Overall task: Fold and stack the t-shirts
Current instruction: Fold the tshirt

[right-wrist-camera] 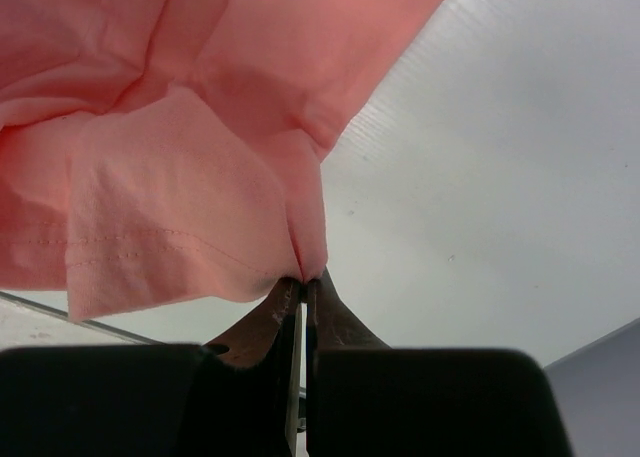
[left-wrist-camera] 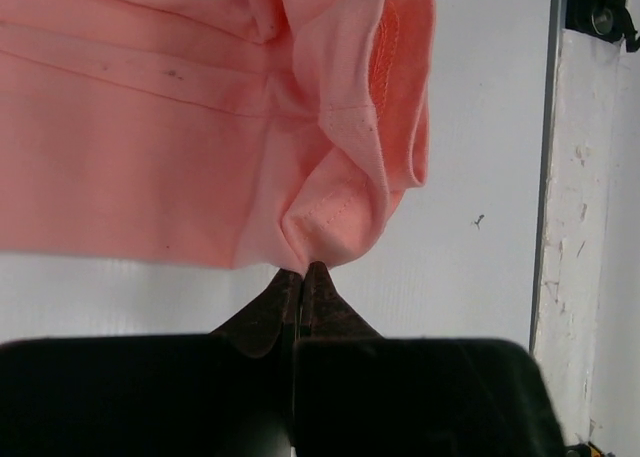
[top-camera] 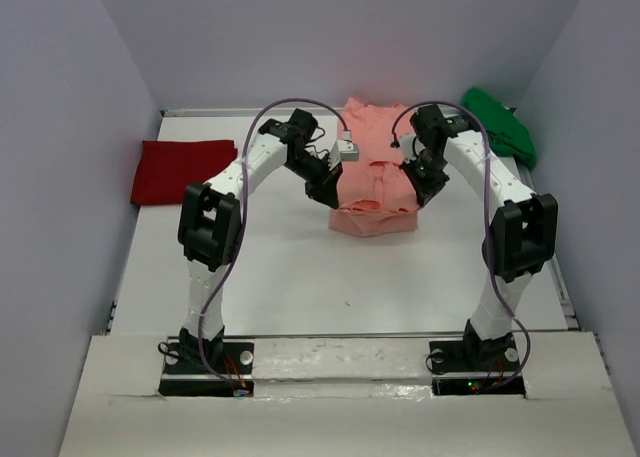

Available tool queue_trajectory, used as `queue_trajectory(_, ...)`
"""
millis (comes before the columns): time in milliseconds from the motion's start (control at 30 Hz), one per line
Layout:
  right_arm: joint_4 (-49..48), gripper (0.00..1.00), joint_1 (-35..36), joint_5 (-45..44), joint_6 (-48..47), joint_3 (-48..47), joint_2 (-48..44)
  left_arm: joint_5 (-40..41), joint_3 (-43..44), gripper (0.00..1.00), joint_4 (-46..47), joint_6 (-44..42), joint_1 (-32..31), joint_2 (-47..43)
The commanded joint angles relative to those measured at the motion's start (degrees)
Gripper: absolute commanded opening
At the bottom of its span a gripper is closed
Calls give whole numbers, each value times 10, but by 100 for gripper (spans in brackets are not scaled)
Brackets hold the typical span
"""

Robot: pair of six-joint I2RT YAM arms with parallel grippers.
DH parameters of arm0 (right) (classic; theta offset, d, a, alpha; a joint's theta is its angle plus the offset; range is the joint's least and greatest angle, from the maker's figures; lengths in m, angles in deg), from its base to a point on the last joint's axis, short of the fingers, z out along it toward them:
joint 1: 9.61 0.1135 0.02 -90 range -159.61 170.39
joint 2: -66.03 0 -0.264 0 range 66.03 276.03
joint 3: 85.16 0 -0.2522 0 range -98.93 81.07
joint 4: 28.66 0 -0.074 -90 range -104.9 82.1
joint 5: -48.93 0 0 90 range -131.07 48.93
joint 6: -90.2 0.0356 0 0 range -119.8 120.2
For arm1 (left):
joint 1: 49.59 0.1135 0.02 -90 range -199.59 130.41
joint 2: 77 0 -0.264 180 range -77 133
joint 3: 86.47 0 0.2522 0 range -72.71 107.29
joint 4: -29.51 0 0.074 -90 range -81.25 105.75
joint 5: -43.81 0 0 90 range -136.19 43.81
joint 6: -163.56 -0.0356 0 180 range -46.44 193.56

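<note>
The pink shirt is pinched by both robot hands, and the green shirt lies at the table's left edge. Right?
Not quite. In the top view the green shirt lies at the far right corner; the red shirt is at the left edge. The left gripper and right gripper do pinch the pink shirt.

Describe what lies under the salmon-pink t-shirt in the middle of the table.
White table shows beside the salmon-pink t-shirt, whose edge the left hand and right hand each pinch shut. Directly beneath the cloth, the surface is covered and cannot be seen.
</note>
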Motion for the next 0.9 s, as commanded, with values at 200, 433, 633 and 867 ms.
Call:
queue_trajectory(200, -35, 0, -3, -53, 3, -90, 65, 30, 90, 0, 27, 72, 27, 34)
queue_trajectory(433, -35, 0, -9, -62, -1, -153, 122, 53, 169, 0, 3, 72, 39, 79)
queue_trajectory(633, -53, 0, -14, -73, -4, -174, 150, 53, 155, 0, 9, 60, 39, 96)
queue_trajectory(867, -72, 0, -25, -95, -12, -191, 179, 70, 198, 0, 12, 59, 40, 128)
